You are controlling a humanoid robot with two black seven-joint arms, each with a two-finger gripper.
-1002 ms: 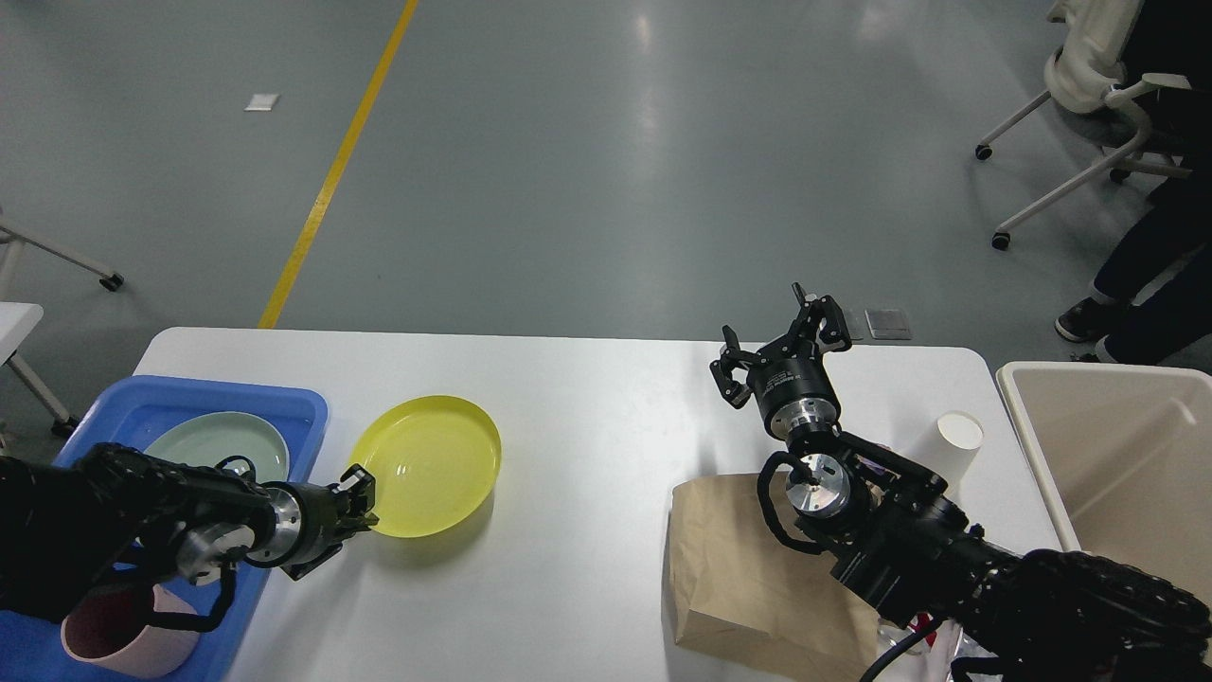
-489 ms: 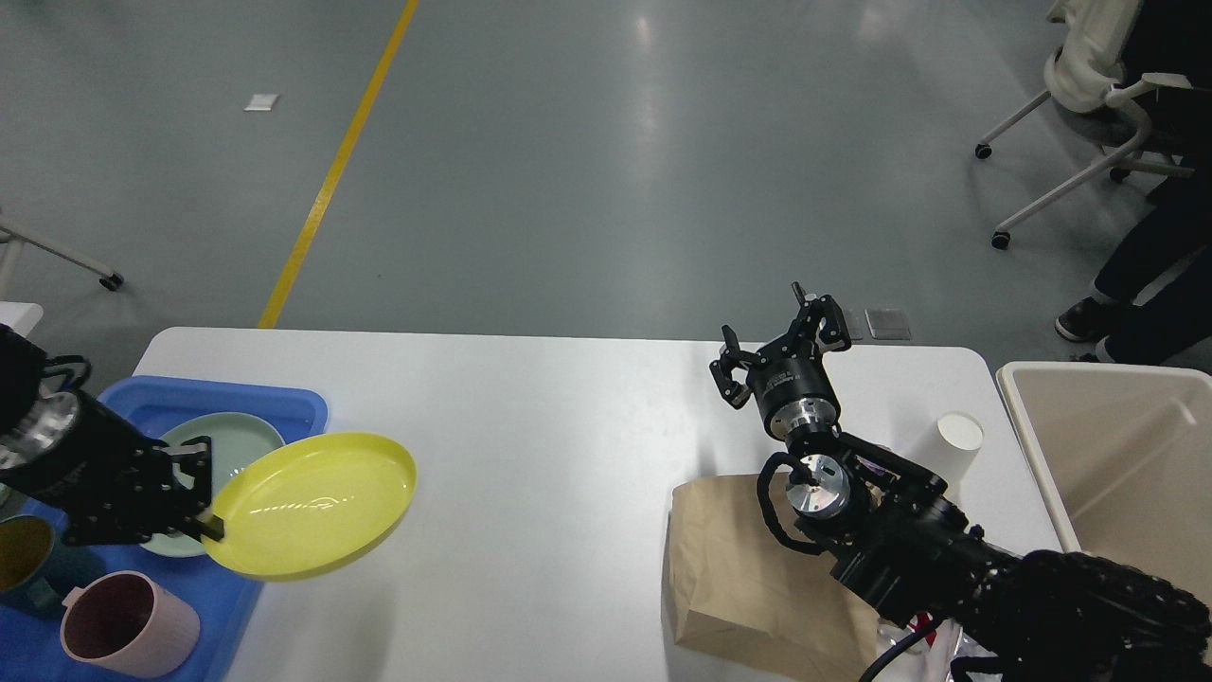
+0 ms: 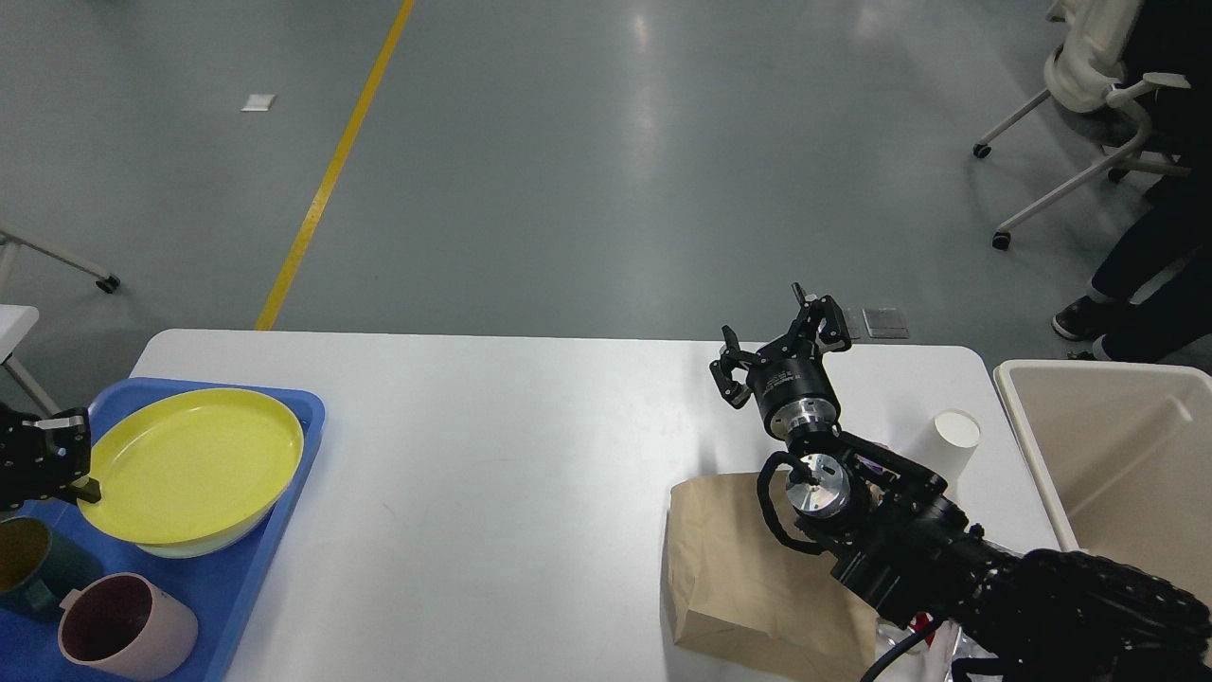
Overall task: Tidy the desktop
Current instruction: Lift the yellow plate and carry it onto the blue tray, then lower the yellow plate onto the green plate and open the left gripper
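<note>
The desktop (image 3: 530, 455) is a large white tabletop with rounded corners. At its left end a yellow plate (image 3: 189, 464) is held in the air above a pale green plate in the blue tray (image 3: 275, 493). My left gripper (image 3: 80, 488) is at the left edge, shut on the yellow plate's left rim. A brown paper bag (image 3: 739, 568) lies flat at the right front, partly under my right arm. A white paper cup (image 3: 952, 440) stands upright to the right of it. My right gripper (image 3: 781, 346) is open and empty, raised above the table's far right part.
A pink mug (image 3: 128, 625) and a dark teal mug (image 3: 33, 564) stand in the tray's front. A beige bin (image 3: 1117, 464) stands off the table's right end. An office chair (image 3: 1089, 95) and a person's legs (image 3: 1146, 284) are at the far right.
My left gripper carried the yellow plate left, from the table up and over the blue tray, above the green plate. The right arm has not moved.
</note>
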